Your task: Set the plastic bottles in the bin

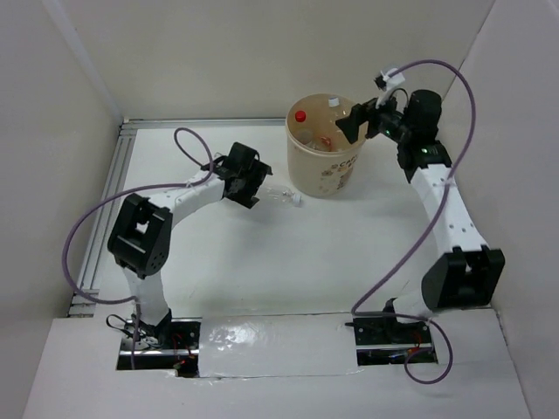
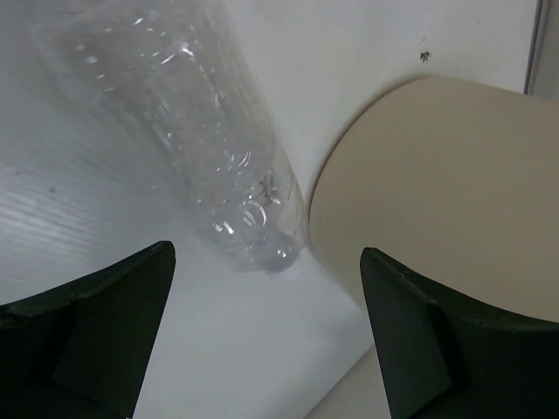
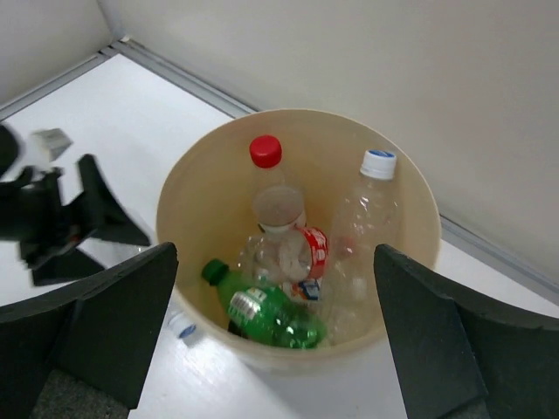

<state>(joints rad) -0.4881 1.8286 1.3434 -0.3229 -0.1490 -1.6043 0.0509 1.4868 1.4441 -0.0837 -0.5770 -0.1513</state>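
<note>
The beige bin (image 1: pixel 325 170) stands at the back of the table and holds several plastic bottles: a red-capped clear one (image 3: pixel 266 153), a white-capped clear one (image 3: pixel 377 166), a green one (image 3: pixel 272 316) and a red-labelled one (image 3: pixel 310 253). One clear bottle (image 1: pixel 281 197) lies on the table against the bin's left side, and shows close up in the left wrist view (image 2: pixel 201 148). My left gripper (image 1: pixel 251 185) is open and empty just behind that bottle's base (image 2: pixel 266 262). My right gripper (image 1: pixel 351 127) is open and empty above the bin's right rim (image 3: pixel 275 253).
The bin's wall (image 2: pixel 454 192) fills the right of the left wrist view. A metal rail (image 1: pixel 122 166) runs along the left and back table edges. White walls close in on three sides. The lying bottle's cap (image 3: pixel 182 326) pokes out beside the bin.
</note>
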